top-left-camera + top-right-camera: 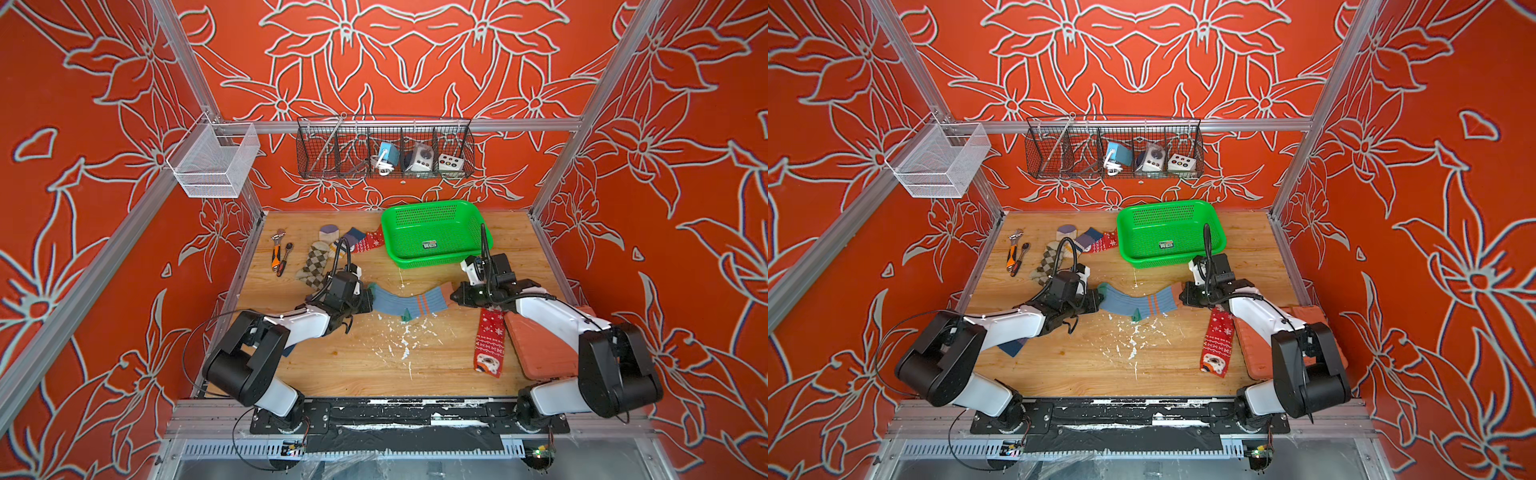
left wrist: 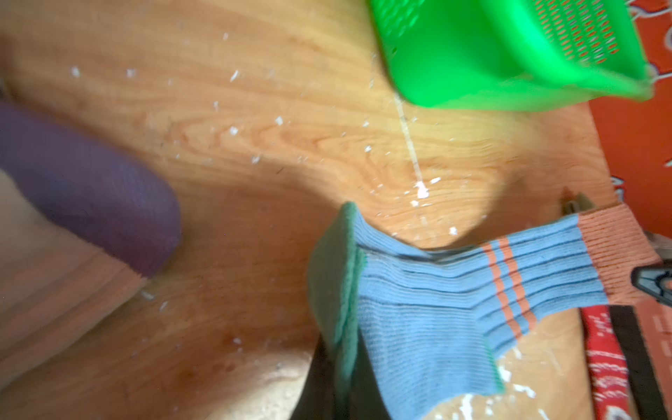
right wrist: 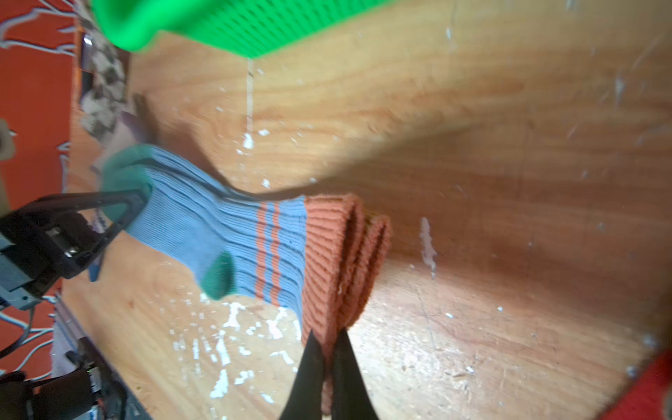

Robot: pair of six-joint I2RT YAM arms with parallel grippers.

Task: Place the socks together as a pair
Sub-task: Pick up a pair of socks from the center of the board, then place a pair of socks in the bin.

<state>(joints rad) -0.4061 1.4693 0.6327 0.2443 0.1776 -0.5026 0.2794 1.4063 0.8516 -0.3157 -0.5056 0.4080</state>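
A blue ribbed sock [image 1: 409, 303] [image 1: 1136, 303] with orange stripes hangs stretched between my two grippers, just above mid-table. My left gripper [image 1: 372, 300] [image 2: 343, 385] is shut on its green toe end. My right gripper [image 1: 452, 296] [image 3: 329, 363] is shut on its orange cuff [image 3: 338, 262], which shows doubled layers. A red snowflake sock [image 1: 490, 340] lies near the right arm. At the back left lie the argyle socks [image 1: 313, 262], a cream sock with a purple toe [image 1: 328, 230] and another red sock [image 1: 372, 241]. A dark blue piece [image 1: 1013, 347] shows under the left arm.
A green plastic basket [image 1: 432, 208] stands at the back, right of centre. Hand tools [image 1: 280, 253] lie at the back left. A red-brown case [image 1: 540, 345] lies under the right arm. White flecks [image 1: 403, 345] dot the wooden table. A wire rack [image 1: 384, 147] hangs on the back wall.
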